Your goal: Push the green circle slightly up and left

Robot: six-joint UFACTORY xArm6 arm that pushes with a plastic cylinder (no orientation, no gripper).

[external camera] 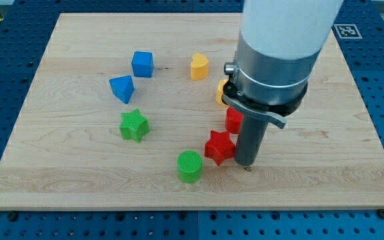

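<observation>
In the camera view, my tip (247, 167) is resting low on the wooden board (59, 173), at the bottom end of the straight dark rod, which is hanging down from the wide white and grey arm (279, 47). The rod is bare and is holding nothing; it has no jaws to open or close.

The red star (219, 147) is sitting just to the view's left of my tip, very close to the rod, though whether they are touching cannot be told. The green circle (190, 166) is standing further to the view's left of my tip, at about the same height in the view, just beyond the red star and near it.

Another red block (233, 121) is showing above my tip, partly hidden behind the rod, so its shape cannot be made out. A yellow block (221, 92) is peeking out higher still, mostly covered by the arm.

Well to the view's upper left of my tip, a second yellow block (199, 67) is sitting alone. Far to the left, the green star (134, 125) is lying, with the blue triangular block (122, 88) and the blue cube (142, 64) above it.
</observation>
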